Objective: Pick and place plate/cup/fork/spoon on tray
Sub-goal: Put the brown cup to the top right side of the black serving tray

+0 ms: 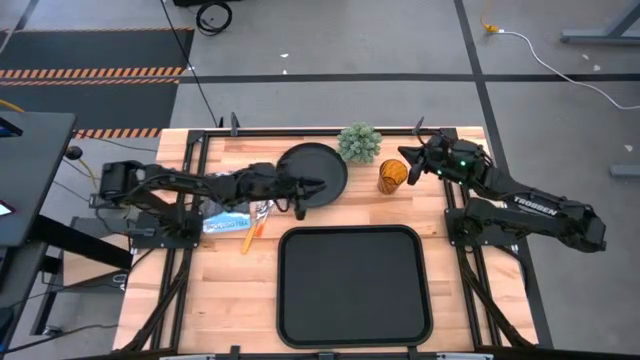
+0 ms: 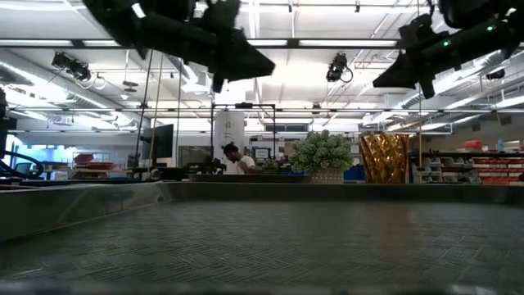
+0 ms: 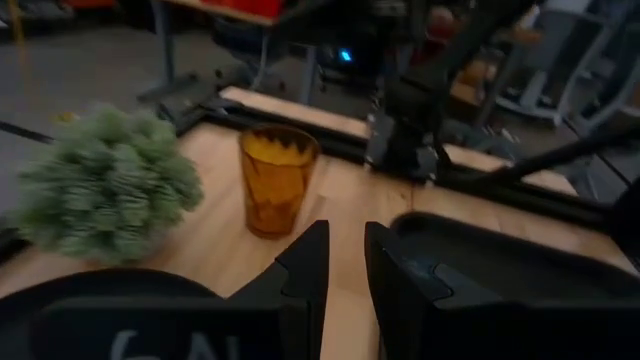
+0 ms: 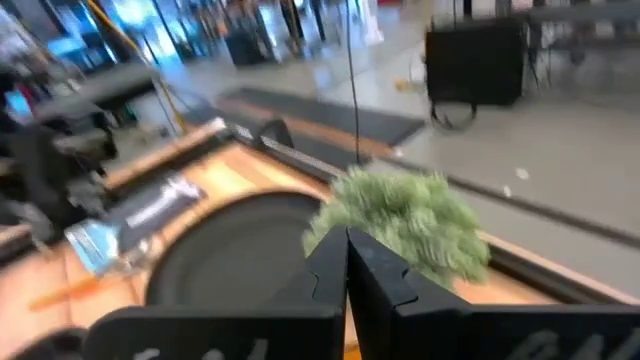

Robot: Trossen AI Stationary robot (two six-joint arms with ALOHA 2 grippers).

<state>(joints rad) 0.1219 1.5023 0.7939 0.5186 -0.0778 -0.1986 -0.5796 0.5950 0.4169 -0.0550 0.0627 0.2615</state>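
Observation:
The round black plate (image 1: 318, 165) lies on the wooden table at the far middle. My left gripper (image 1: 318, 186) hovers above its near part, narrowly open and empty; bare wood shows between its fingers in the left wrist view (image 3: 346, 270). The amber cup (image 1: 392, 177) stands upright on the table right of the plate and also shows in the left wrist view (image 3: 275, 180). My right gripper (image 1: 408, 170) is shut and empty, raised just right of the cup. Orange-handled cutlery (image 1: 254, 228) lies left of the plate; fork and spoon cannot be told apart. The black tray (image 1: 352, 330) lies at the near middle.
A small green bushy plant (image 1: 359, 142) stands at the far edge between plate and cup, close to both. A blue-and-white packet (image 1: 225, 222) lies beside the cutlery. Bare wood lies between the plate and the tray. A person shows far off in the room (image 2: 237, 157).

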